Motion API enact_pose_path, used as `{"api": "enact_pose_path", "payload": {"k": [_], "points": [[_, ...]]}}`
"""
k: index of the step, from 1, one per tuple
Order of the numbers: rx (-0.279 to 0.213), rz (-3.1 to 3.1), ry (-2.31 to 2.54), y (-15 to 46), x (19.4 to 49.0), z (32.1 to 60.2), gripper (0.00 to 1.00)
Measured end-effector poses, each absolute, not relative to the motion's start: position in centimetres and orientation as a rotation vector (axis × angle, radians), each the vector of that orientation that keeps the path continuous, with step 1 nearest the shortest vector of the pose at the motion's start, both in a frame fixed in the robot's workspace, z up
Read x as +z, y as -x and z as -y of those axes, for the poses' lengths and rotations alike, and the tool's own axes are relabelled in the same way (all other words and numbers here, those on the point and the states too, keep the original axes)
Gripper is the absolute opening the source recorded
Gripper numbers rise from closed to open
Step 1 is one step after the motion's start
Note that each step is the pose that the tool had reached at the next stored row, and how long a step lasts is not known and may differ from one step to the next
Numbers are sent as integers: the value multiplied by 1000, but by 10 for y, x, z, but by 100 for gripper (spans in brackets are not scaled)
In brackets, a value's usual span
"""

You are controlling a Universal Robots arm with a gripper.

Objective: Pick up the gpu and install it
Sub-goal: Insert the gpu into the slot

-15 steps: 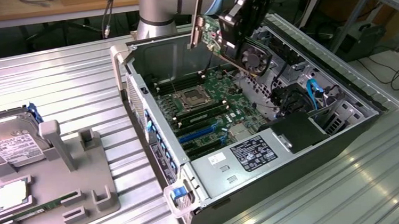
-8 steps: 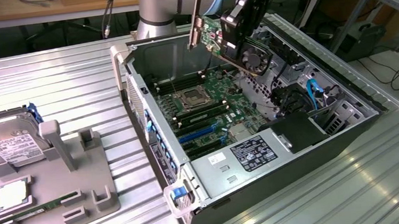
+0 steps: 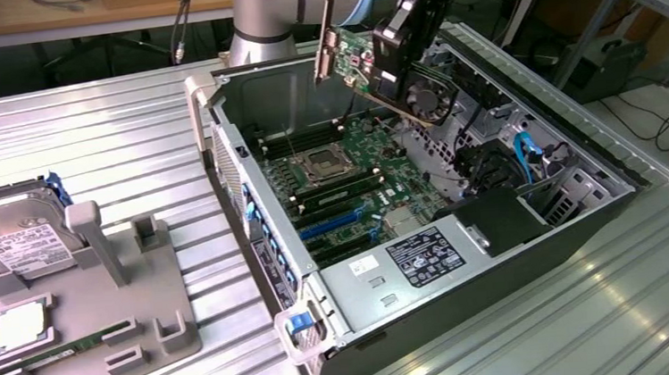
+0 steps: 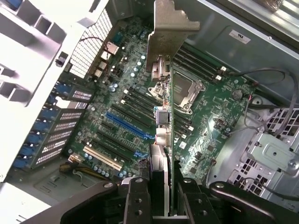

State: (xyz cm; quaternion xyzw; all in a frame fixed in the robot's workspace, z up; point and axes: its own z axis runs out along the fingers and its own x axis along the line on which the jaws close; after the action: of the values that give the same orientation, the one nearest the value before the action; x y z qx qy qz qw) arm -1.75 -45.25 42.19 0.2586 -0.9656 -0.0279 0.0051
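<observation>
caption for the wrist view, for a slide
Black gripper holds the flat silver-bracketed gpu card edge-on above the green motherboard

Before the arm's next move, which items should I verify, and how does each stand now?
1. The gripper grips the gpu: ok.
2. The gpu is over the open case: ok.
3. The blue slot is unobstructed: ok.
4. The gpu sits in a slot: not ok, it hangs above the motherboard.
5. The gpu edge lines up with the slot: cannot tell.

PC case [image 3: 488,319] w/ mobo [image 3: 347,186]; HDD [image 3: 16,244] on gray fixture [image 3: 118,321].
</observation>
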Motion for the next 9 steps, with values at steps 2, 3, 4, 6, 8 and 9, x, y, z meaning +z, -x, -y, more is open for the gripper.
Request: {"api": "enact_pose_path", "payload": {"k": [2,3,4,6,8,9], "points": [[-87,3015,-840,18,422,453,28],[-87,3012,-851,18,422,453,28],[-87,3008,-861,18,422,453,28],[-87,3001,-884,18,422,453,28],[-87,2995,-903,18,422,453,28],[-87,2991,-916,17,422,453,28]]}}
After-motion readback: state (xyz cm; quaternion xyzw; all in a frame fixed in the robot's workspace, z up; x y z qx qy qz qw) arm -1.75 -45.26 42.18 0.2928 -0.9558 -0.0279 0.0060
